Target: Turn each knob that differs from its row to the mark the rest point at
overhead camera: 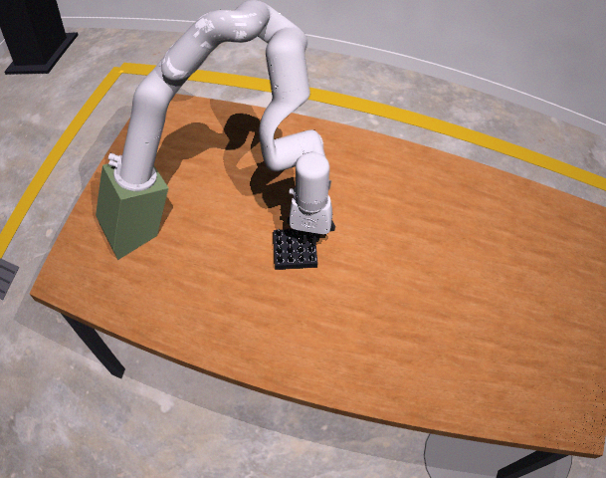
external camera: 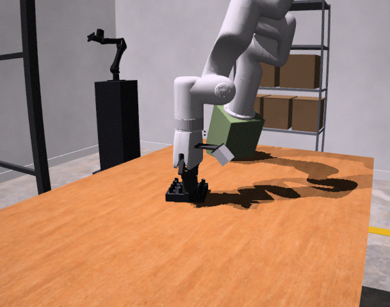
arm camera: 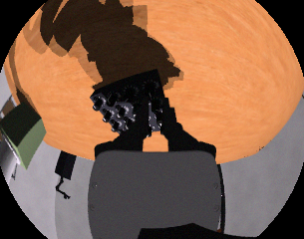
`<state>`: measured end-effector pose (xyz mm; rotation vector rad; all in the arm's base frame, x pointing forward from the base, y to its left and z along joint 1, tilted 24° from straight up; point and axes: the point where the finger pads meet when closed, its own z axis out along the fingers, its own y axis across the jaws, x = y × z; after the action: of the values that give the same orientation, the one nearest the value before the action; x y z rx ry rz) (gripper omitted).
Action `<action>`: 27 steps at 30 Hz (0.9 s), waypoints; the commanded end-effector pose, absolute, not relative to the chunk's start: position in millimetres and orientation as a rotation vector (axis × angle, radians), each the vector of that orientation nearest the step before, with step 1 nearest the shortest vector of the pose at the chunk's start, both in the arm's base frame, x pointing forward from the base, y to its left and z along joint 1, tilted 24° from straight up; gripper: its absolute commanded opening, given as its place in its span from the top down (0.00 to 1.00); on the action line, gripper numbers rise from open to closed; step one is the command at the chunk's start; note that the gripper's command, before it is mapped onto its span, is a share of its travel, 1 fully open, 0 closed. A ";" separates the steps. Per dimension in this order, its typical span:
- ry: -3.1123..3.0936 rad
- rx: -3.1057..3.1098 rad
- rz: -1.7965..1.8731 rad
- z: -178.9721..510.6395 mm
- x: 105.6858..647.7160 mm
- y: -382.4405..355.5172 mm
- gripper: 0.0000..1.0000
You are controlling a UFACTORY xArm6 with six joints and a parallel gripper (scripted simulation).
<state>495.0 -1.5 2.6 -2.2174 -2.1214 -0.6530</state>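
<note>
The knob box sits on the wooden worktop, well apart from the green pedestal. The gripper points down over one edge of the box, its black fingers low among the knobs and slightly apart. Whether a knob is clamped between them, I cannot tell; the lines on the knobs are too small to read.

Past the front fingers of the gripper, upright knobs of the knob box crowd close alongside and block low sideways passage, while above the uncovered knobs the air offers room to pass.
</note>
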 end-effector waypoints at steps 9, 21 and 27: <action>-2.122 -2.219 -0.656 3.8 496.0 -1.9 0.92; -2.122 -2.219 -0.656 3.8 496.0 -1.9 0.92; -2.122 -2.219 -0.656 3.8 496.0 -1.9 0.92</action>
<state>495.0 -1.5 2.6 -2.2175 -2.1215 -0.6532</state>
